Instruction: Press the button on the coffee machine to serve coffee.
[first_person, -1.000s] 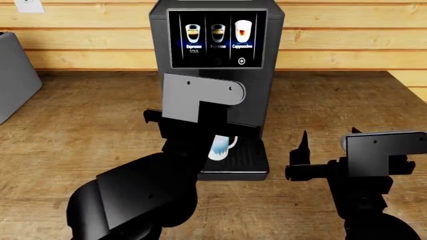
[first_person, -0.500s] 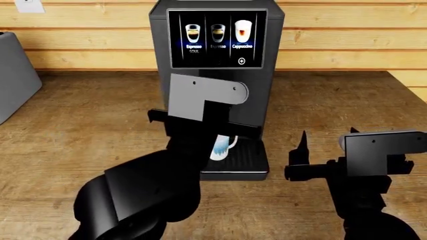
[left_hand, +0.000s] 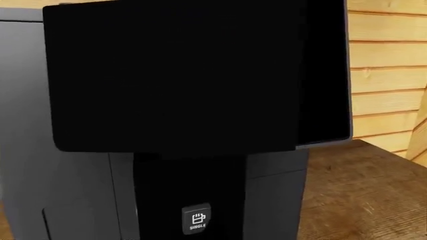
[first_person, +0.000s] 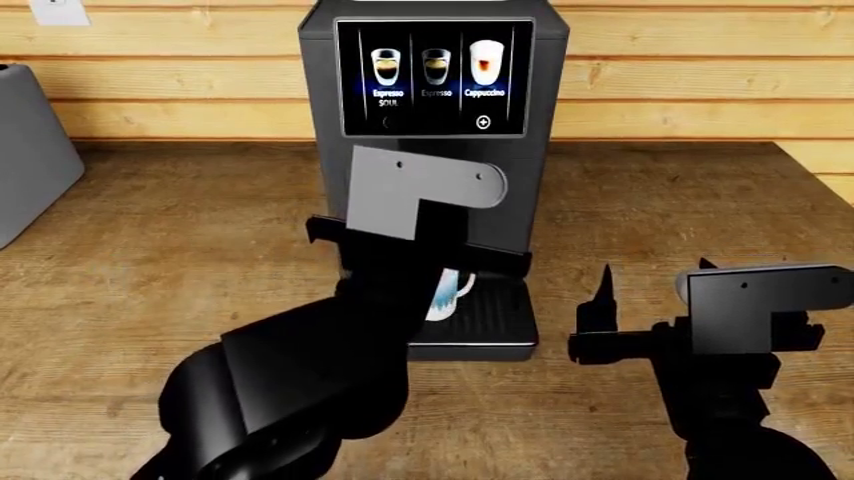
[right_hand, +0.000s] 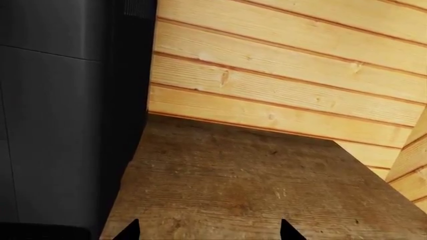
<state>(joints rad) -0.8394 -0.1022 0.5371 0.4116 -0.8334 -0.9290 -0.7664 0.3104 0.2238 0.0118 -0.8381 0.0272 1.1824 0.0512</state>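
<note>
1. dark grey and boxy, the coffee machine (first_person: 434, 150) stands upright at the back middle of the wooden counter (first_person: 160, 260), against a wall of pale horizontal planks (first_person: 694, 70).
2. its black screen (first_person: 434, 75) faces me and shows three drink pictures in a row, with small white labels under them.
3. a white mug with a blue pattern (first_person: 447, 293) sits on the black ribbed drip tray (first_person: 494, 320) at the foot of the machine, partly hidden by my left arm.
4. my left arm reaches up in front of the machine; its grey wrist plate covers the spout area just below the screen.
5. i cannot see the left gripper's fingers in any view, so i cannot tell how its jaws stand.
6. in the left wrist view the machine's front fills the picture from very near, and a small square button (left_hand: 197, 219) with a cup icon and the word "single" shows low on the black centre panel.
7. my right gripper (first_person: 654, 290) hangs to the right of the machine, apart from it, above bare counter.
8. its jaws are spread; two black fingertips (right_hand: 130, 231) show well apart in the right wrist view.
9. a light grey appliance (first_person: 30, 160) stands at the far left edge.
</note>
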